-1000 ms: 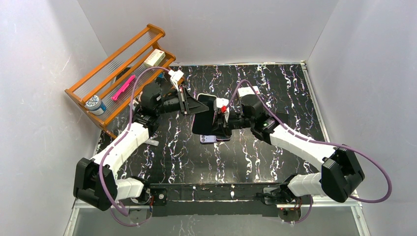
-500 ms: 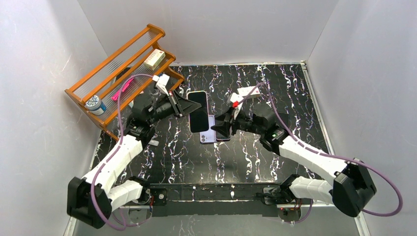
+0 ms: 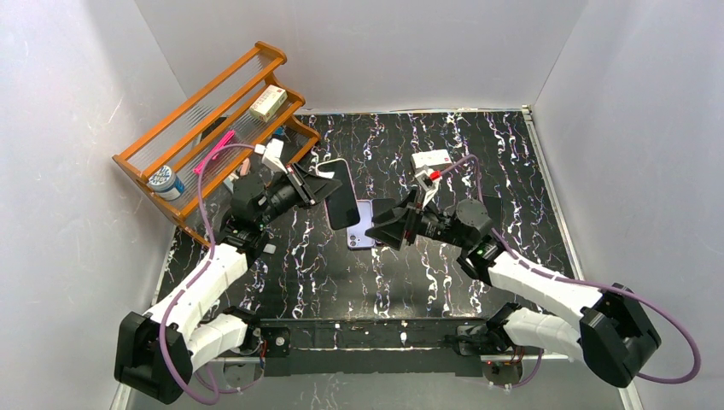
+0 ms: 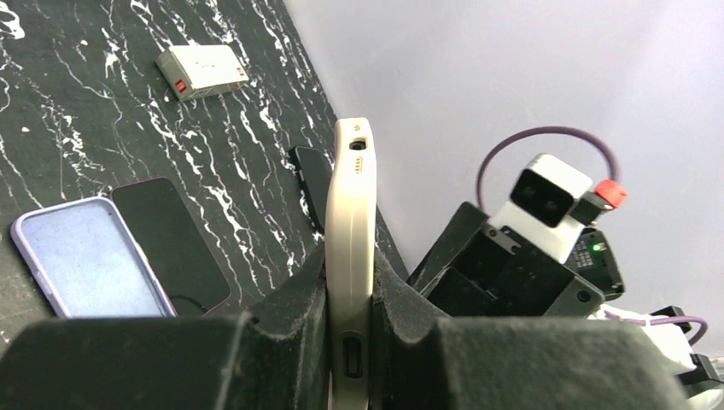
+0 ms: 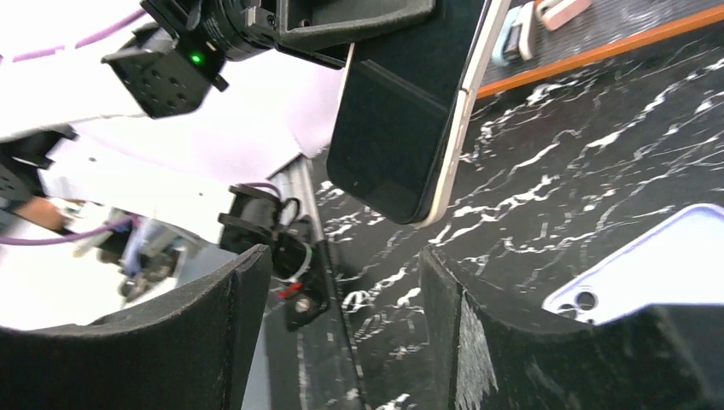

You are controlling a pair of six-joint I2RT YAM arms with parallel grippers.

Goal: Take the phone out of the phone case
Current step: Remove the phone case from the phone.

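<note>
- The left tool (image 3: 323, 184) is clamped on the phone (image 3: 343, 195), one finger on each broad face. It holds it off the bench (image 3: 478, 128), just left of centre in the top view.
- The phone sits inside its cream case (image 4: 352, 213). In the left wrist view the case runs edge-on up the middle of the frame, squeezed between the two dark fingers (image 4: 290, 316).
- From the right wrist view the phone's dark screen faces the camera in the upper middle. The case's pale rim runs down its right side, and the phone hangs tilted.
- The right tool (image 3: 386, 225) is spread wide and holds nothing. It hovers over the bench just right of the phone and apart from it.
- In its own camera its two fingers (image 5: 230, 342) stand far apart at the bottom of the frame.
- A lilac phone (image 3: 363, 224) lies flat on the bench at centre, below the held phone in the top view. Its camera lenses show at the lower right of the right wrist view.
- A dark phone (image 4: 175, 248) lies flat against the lilac one.
- A small white box (image 3: 431, 160) lies on the bench above and right of the right tool.
- A wooden rack (image 3: 205, 120) stands at the upper left, with a carton (image 3: 267, 101) and a blue-capped jar (image 3: 164, 181) on it.
</note>
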